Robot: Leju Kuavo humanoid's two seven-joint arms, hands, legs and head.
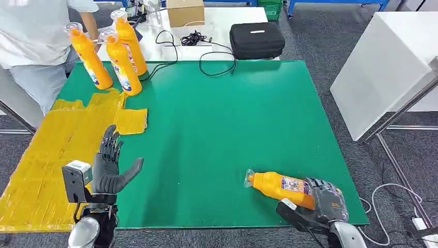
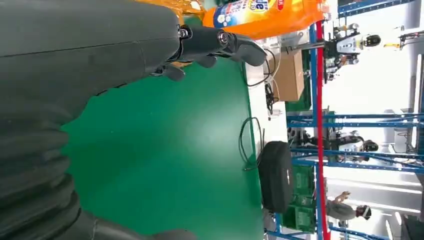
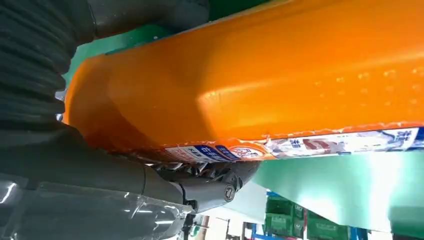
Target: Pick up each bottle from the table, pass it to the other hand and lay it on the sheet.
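Past the far edge of the green tabletop [image 1: 217,129] a white table [image 1: 217,23] carries a black zip case [image 1: 256,40], a cardboard box [image 1: 185,11] and a loose black cable [image 1: 206,57] that trails onto the green surface. A person in a pale shirt [image 1: 36,31] stands by the far left corner, right behind three upright orange bottles [image 1: 111,57] that are grouped close together there. A white cabinet [image 1: 385,67] stands off the right edge. Nothing lies between the two hands across the middle of the tabletop.

The left hand [image 1: 111,163] is raised over the near left part of the tabletop, palm turned inward, its fingers [image 1: 109,144] straight and spread with the thumb out to the side, holding nothing. It hovers at the edge of the yellow sheet [image 1: 57,150], which covers the left side of the tabletop.

The right hand [image 1: 325,199] sits low at the near right corner, wrapped around the base end of a bottle [image 1: 279,185]. In the right wrist view its fingers [image 3: 210,185] curl under the body, so it has a grip on it.

That bottle lies on its side near the near edge, orange with a white and blue label, its clear-capped neck pointing toward the left hand.
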